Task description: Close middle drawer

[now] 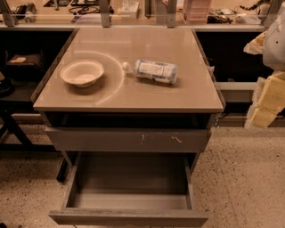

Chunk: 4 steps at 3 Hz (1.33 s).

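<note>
The middle drawer (129,217) is pulled far out at the bottom of the cabinet. Its plain grey front faces me and its grey tray interior (131,178) holds nothing I can see. Above it a taller grey front with pale scratch marks (129,140) stands slightly out from the cabinet body. My gripper (266,100) shows as pale yellow and white parts at the right edge of the camera view. It is to the right of the cabinet, above the open drawer's height, and touches nothing.
On the beige countertop (133,95) stand a white bowl (82,72) and a plastic water bottle (153,71) lying on its side. Speckled floor (240,178) lies to the right of the drawer. A cluttered bench (133,9) runs behind.
</note>
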Each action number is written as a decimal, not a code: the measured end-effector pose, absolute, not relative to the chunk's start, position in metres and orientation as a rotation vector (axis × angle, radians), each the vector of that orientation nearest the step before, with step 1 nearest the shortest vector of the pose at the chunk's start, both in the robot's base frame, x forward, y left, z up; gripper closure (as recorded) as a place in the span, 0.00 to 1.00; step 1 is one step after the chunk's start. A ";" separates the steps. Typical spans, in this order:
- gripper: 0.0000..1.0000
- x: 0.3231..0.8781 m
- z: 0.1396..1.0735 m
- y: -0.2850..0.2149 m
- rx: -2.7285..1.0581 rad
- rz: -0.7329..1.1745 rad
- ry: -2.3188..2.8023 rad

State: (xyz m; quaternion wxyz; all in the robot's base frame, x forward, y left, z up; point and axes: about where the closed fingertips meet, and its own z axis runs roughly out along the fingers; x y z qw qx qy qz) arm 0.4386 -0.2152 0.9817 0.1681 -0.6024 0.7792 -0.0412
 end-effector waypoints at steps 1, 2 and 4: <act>0.00 0.439 0.982 -0.215 -1.714 -0.117 2.216; 0.18 0.439 0.982 -0.215 -1.714 -0.117 2.216; 0.64 0.439 0.982 -0.215 -1.713 -0.117 2.216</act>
